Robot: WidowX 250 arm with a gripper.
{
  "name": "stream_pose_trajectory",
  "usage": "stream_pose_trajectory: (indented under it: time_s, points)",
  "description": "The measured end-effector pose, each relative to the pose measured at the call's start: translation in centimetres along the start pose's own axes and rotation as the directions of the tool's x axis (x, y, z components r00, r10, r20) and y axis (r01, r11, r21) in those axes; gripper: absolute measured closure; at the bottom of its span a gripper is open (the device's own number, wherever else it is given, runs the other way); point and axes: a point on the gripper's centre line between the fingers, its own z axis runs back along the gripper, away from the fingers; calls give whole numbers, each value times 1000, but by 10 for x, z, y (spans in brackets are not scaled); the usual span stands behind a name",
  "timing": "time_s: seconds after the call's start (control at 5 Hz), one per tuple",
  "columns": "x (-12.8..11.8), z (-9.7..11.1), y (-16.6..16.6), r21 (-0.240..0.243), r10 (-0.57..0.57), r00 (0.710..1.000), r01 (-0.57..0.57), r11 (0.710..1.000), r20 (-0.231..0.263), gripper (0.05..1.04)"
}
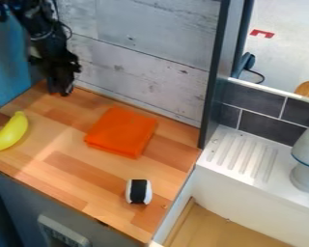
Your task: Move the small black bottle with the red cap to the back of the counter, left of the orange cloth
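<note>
Near hand, yellow banana, orange cloth

Gripper noted at the upper left, over the back corner of the wooden bench, near the plank wall. An orange folded cloth lies flat toward the back of the bench. A yellow banana lies at the bench's left edge. A small white roll with a black band around its middle sits near the front right edge, well apart from the cloth. Right of a dark upright post: a white ribbed drainboard, with a grey object at its right.
</note>
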Motion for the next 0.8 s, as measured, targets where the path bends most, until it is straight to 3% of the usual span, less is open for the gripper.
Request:
stream_pose_trajectory:
  time_s: [0.2, 0.4, 0.8]
  points:
    - [-2, -14, 16, 16, 14, 999, -13, 1000, -38, 714]
    - [-7, -24, 33, 25, 44, 998, -43, 999, -45, 714]
    - [-10, -42, 36, 41, 37, 998, -35, 999, -55, 714]
